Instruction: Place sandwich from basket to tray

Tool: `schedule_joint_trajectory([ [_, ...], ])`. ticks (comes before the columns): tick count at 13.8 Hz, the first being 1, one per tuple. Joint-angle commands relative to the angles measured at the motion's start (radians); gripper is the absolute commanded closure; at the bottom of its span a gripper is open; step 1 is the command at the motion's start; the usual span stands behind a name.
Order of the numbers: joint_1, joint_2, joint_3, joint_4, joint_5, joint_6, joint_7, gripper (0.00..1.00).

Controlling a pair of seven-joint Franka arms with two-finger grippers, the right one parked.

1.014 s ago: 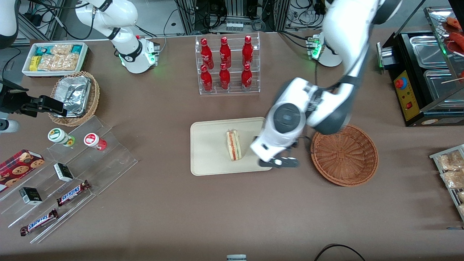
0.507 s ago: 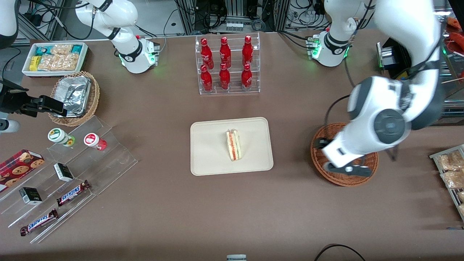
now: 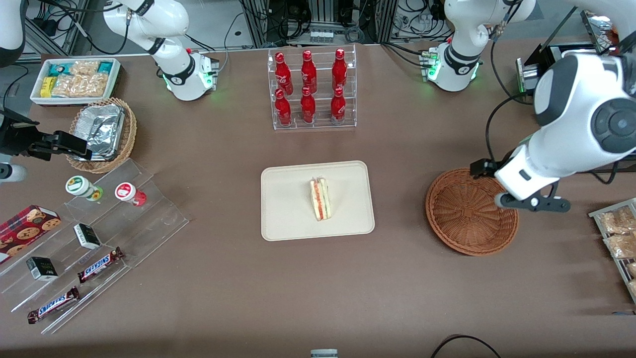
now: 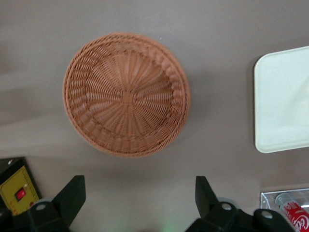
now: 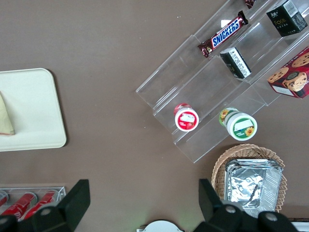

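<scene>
One sandwich [image 3: 320, 199] lies in the middle of the tray [image 3: 283, 219] in the front view, with bare tray on every side of it. The basket [image 3: 469, 214] sits well apart from the tray, toward the working arm's end of the table, and it has nothing in it. The gripper [image 3: 534, 203] hangs above the basket's rim on the side away from the tray, and it carries nothing. So the job looks done, and the arm only needs to lift clear and go home. It has lots of bare table between tray and basket, but a black machine [image 3: 571, 119] and a rack of snack bags [image 3: 616, 238] stand close by, so it should rise before it swings.

From the left wrist view, the two fingers [image 4: 72, 195] are spread wide apart with only table between them. The basket [image 4: 126, 94] shows its empty woven bottom, and a corner of the tray [image 4: 282, 101] peeks in.

From the right wrist view, a tip of the sandwich [image 5: 5, 121] rests on the tray [image 5: 34, 111].
</scene>
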Motion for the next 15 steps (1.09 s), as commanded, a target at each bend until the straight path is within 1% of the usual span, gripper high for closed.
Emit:
schedule_joint_trajectory([
  [1,0.028,-0.129,-0.009,-0.133,-0.003,0.014,0.006,0.00],
  [5,0.061,-0.184,-0.008,-0.136,0.002,-0.023,0.005,0.00],
  [10,0.130,-0.239,-0.012,-0.130,0.006,-0.053,0.012,0.00],
  [15,0.129,-0.242,-0.012,-0.100,0.017,-0.080,0.014,0.00],
])
